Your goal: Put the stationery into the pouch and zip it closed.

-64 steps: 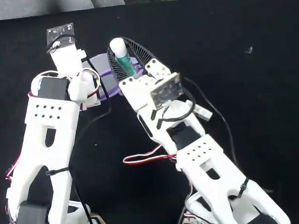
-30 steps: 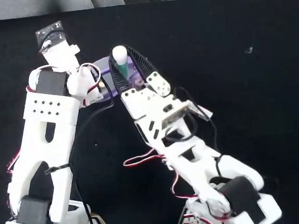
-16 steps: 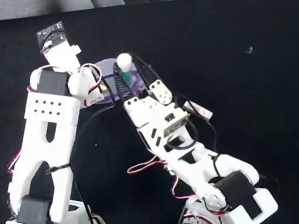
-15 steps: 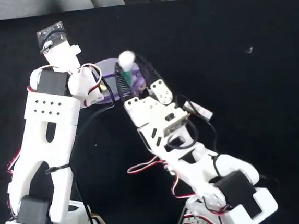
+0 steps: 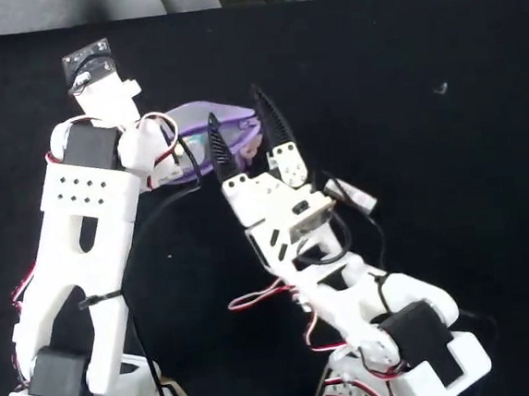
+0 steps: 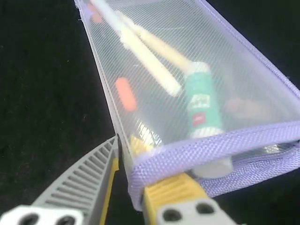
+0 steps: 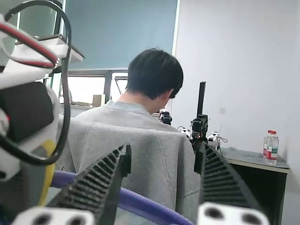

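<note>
Pictured a translucent mesh pouch with purple fabric edging point(image 6: 197, 42) held above a black table point(image 5: 449, 191), its open rim clamped between the fingers of the left gripper point(image 6: 125, 141). Revealed through the mesh a green-and-white glue stick point(image 6: 201, 105), two pale yellow pens point(image 6: 150, 64) and a small orange item point(image 6: 125, 93), all lying inside. Placed the right gripper point(image 5: 233, 106) just above the pouch mouth, black ribbed fingers spread well apart and holding nothing.

The pouch point(image 6: 243, 79) is translucent mesh (woven cloth rim).
</note>
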Robot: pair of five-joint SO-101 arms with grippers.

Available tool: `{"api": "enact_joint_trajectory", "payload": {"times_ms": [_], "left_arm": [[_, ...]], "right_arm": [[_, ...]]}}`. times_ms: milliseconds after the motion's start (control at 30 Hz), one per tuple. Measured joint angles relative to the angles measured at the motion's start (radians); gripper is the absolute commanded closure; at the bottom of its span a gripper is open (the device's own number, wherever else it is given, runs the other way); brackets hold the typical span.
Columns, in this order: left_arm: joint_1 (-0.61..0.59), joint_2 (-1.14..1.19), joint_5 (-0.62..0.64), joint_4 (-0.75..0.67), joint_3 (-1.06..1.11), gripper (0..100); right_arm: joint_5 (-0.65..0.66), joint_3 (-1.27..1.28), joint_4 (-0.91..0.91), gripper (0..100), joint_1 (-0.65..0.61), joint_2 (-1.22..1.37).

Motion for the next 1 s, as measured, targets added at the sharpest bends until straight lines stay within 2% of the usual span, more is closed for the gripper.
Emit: {"api": "enact_joint_trajectory", "payload": {"times_ms": [167, 300, 467, 633, 867, 1000], "left_arm": [[0.000, 0.000, 0.000, 0.000, 0.000, 97], [0.000, 0.002, 0.003, 0.002, -0.026, 97], [-0.097, 0.006, 0.087, 0.032, -0.135, 97], [-0.167, 0.008, 0.189, 0.109, -0.287, 97], [-0.232, 0.008, 0.235, 0.115, -0.408, 97], [-0.249, 0.029, 0.241, 0.112, -0.364, 97]], "right_arm": [[0.015, 0.000, 0.000, 79.4, 0.000, 0.000], [0.110, 0.011, 0.000, 79.6, 0.000, -0.028], [0.180, 0.023, 0.107, 79.7, 0.034, -0.157], [0.141, -0.037, 0.423, 79.7, 0.140, -0.322], [0.026, -0.281, 1.076, 79.7, 0.252, -0.482], [0.018, -0.322, 1.217, 79.7, 0.250, -0.486]]}}
